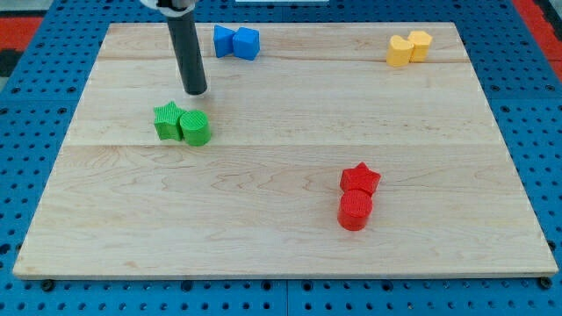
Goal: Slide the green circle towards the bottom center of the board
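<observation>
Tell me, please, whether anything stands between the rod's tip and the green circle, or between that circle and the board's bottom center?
Nothing visible does. My tip sits just above the green circle with bare wood between. The green star touches the circle's left side, off the path. The red star and red circle lie right of bottom center.

You see the rod cut off by the view's top edge, so the arm above it is out of sight; my tip sits just above the green circle, apart from it. The green circle overlaps the right side of the green star, hiding where they meet. The red cylinder covers the lower points of the red star. You can make out the shapes of the two blue blocks and the two yellow blocks.
</observation>
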Robot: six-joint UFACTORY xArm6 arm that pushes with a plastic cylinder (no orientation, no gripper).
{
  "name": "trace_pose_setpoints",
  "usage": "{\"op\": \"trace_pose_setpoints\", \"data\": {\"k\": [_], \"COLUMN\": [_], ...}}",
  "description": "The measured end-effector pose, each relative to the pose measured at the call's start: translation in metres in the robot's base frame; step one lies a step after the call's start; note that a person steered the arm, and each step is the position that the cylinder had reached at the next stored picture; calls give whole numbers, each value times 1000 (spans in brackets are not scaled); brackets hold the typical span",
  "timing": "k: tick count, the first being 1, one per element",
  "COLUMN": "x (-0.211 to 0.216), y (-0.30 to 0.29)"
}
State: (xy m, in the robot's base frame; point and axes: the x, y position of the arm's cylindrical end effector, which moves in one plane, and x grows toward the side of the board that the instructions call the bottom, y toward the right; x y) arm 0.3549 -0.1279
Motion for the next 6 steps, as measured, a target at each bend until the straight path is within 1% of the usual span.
{"op": "trace_pose_setpoints", "data": {"k": [1,3,5,6], "x": [34,89,135,154], "y": [0,18,8,61]}}
